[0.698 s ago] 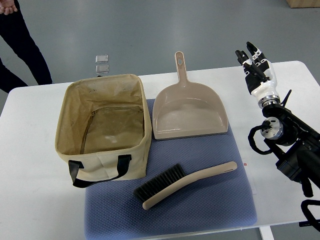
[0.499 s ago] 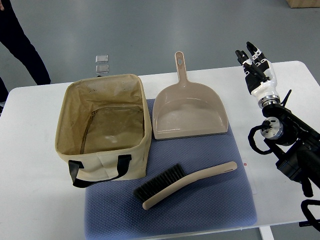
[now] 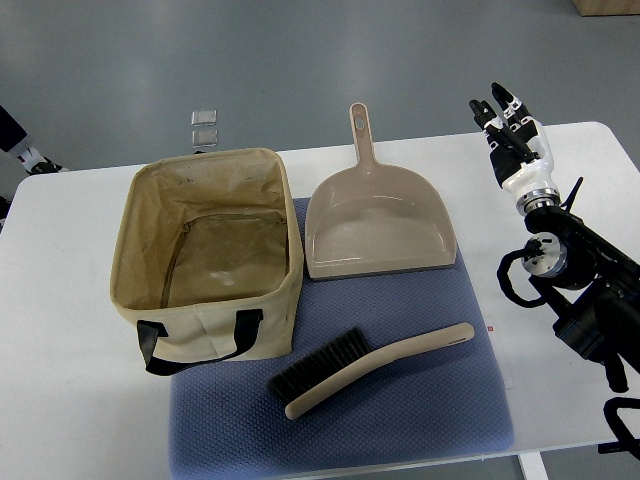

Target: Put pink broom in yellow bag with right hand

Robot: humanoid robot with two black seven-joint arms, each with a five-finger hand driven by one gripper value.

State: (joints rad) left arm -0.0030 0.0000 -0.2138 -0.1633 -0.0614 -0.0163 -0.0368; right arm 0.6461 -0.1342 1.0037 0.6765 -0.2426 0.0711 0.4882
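Observation:
The pink broom (image 3: 375, 369) is a hand brush with dark bristles. It lies flat on the blue mat (image 3: 340, 400), handle pointing right. The yellow bag (image 3: 205, 255) stands open on the table to the left, its black handle at the front. My right hand (image 3: 510, 125) is at the far right of the table, well above and to the right of the broom. Its fingers are extended and hold nothing. My left arm is out of view.
A pink dustpan (image 3: 378, 222) lies behind the broom, handle pointing away. The white table (image 3: 70, 400) carries everything. A person's leg and shoe (image 3: 20, 150) show at the left edge. Two small clear items (image 3: 204, 128) lie on the floor beyond the bag.
The person at the upper left has moved away, now mostly out of frame. My right hand and the objects have not moved.

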